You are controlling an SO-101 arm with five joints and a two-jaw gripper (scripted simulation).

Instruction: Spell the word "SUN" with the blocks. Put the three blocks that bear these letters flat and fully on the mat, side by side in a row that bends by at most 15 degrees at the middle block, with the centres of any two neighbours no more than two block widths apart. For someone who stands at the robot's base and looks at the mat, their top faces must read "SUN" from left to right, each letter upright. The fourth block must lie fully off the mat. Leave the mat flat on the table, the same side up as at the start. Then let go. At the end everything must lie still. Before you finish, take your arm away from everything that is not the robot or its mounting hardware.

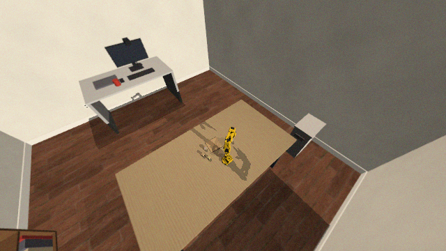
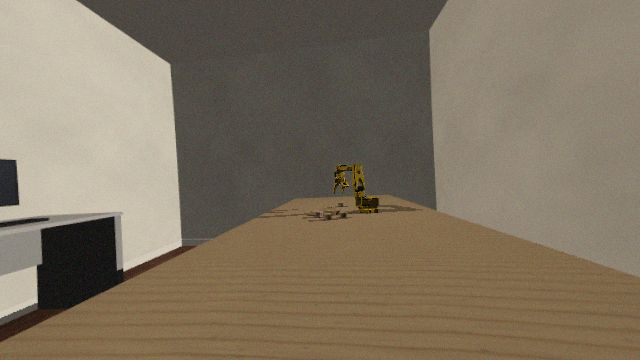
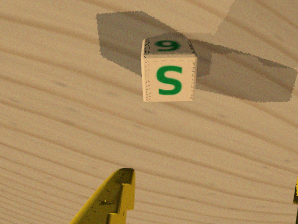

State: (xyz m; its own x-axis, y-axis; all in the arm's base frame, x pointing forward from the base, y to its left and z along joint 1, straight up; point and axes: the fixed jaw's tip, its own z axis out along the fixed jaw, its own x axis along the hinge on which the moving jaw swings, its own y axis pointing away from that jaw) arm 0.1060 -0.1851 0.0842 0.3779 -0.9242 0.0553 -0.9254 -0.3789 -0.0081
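My gripper (image 2: 338,191) (image 3: 212,186) is partly open and empty, high above the table. In the wrist view a pale wooden block (image 2: 340,204) (image 3: 170,80) stands flat on the table, ahead of the fingertips and touching neither. A green S is on its top, and a green 6 or 9 on a side face. In the top view the mat (image 1: 211,141) lies flat left of the arm. A whitish block (image 1: 205,148) (image 2: 319,214) is at its left edge; whether it touches is unclear. Two more blocks (image 1: 203,155) (image 1: 208,157) lie off the mat. Their letters are too small to read.
The yellow arm (image 1: 228,141) (image 2: 359,180) stands on the wooden table (image 1: 167,181) (image 2: 320,280), right of the mat in the top view. Its shadows fall over the mat and the block area. The desk (image 1: 125,85) stands apart.
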